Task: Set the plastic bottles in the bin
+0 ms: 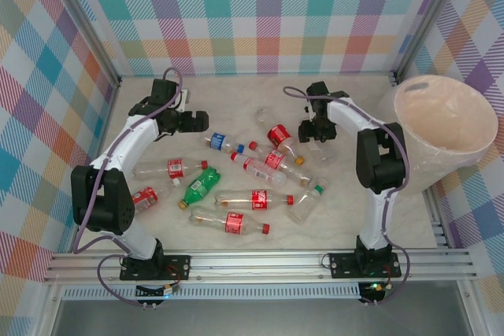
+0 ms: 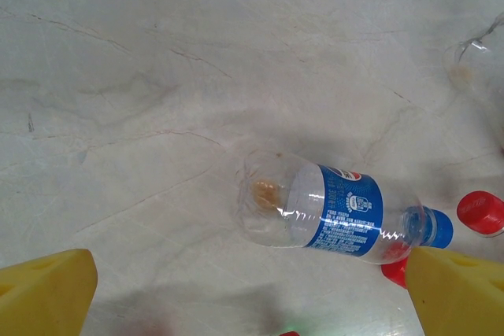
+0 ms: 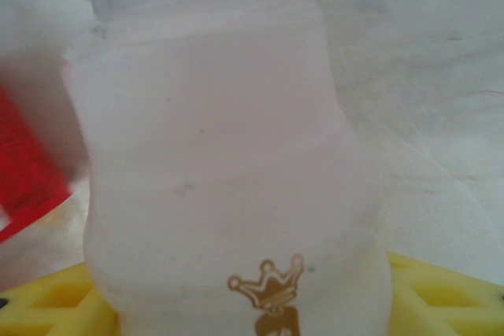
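Your left arm reaches forward, left gripper (image 1: 191,121) spread wide above the blue-labelled clear plastic bottle (image 2: 331,210). Your right gripper (image 1: 315,135) clamps a blurred clear plastic bottle (image 3: 228,179), near the cream-white round plastic bin (image 1: 425,164).

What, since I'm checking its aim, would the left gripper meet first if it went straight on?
Most likely the blue-labelled bottle, lying on its side on the table, in line with the gap of the open left gripper; depth is hard to judge.
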Controlling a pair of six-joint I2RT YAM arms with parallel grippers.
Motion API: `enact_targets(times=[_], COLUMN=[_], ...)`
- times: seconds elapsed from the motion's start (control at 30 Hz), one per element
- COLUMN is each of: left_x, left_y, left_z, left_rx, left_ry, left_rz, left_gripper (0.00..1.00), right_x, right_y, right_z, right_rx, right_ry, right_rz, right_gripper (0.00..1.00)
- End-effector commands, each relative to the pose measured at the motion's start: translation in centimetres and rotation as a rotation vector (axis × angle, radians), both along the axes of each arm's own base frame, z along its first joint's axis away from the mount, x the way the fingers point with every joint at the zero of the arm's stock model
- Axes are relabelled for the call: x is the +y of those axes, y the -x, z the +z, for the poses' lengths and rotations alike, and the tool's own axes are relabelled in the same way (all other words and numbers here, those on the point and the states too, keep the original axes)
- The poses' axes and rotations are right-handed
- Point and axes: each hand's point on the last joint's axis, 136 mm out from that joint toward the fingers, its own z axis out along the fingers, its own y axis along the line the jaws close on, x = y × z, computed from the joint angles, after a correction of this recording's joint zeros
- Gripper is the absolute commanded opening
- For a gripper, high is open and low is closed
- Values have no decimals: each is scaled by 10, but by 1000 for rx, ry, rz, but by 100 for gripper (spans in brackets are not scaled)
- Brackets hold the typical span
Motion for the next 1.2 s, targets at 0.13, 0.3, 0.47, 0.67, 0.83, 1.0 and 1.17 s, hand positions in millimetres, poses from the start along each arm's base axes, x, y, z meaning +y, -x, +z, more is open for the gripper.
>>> enact_targets(times=[0.13, 0.3, 0.47, 0.67, 0.83, 1.0, 1.17], left_x=[-7, -10, -16, -21, -26, -28, -29], left_y=[2, 1, 1, 3, 4, 5, 5], left_z=[-2, -8, -15, -15, -16, -13, -9], left_rx=[-2, 14, 37, 36, 43, 39, 39], left_ry=[12, 24, 39, 22, 36, 35, 38], left_rz=[-21, -22, -32, -48, -58, -66, -65], left_gripper=[100, 100, 100, 100, 100, 100, 100], right_x=[-10, -47, -107, -201, -244, -260, -251], right_y=[15, 37, 56, 80, 86, 86, 85], right_z=[188, 299, 380, 388, 355, 303, 254], right_rx=[-320, -546, -726, -720, -646, -543, -447], right_ry=[-64, 46, 156, 230, 188, 113, 41], right_rz=[-6, -49, -178, -425, -543, -602, -596], right_gripper=[58, 57, 56, 55, 54, 55, 55])
